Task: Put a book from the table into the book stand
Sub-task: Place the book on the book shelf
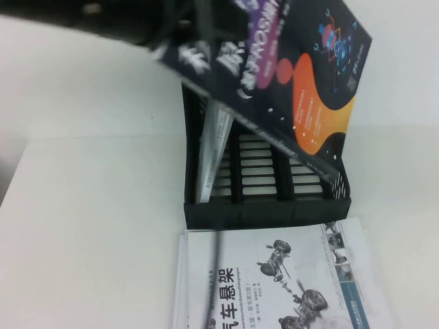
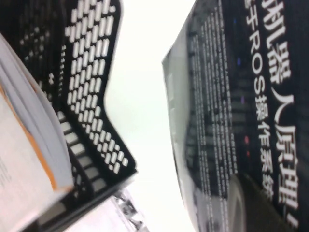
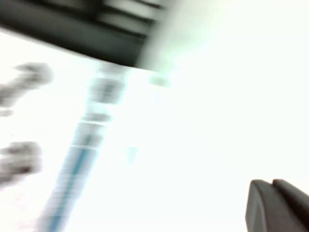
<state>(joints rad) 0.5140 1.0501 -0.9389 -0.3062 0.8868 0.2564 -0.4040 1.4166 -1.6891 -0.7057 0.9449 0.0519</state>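
Observation:
The book (image 1: 288, 75), dark navy with white title and orange artwork, hangs tilted in the air above the book stand (image 1: 267, 212). My left gripper (image 1: 180, 42) reaches in from the upper left and is shut on the book's left end. The left wrist view shows the book's cover (image 2: 251, 96) close up, with one dark finger (image 2: 256, 203) pressed on it, and the stand's perforated side (image 2: 91, 96) to the left. The stand rests on the white table (image 1: 89, 205); its middle and right compartments look empty. My right gripper (image 3: 277, 205) is shut and moves well above the table, holding nothing.
A white book with an orange-marked spine (image 1: 212, 151) leans in the stand's left compartment, also in the left wrist view as the white book (image 2: 24, 145). A white book with a car-suspension drawing (image 1: 274, 281) lies flat in front of the stand.

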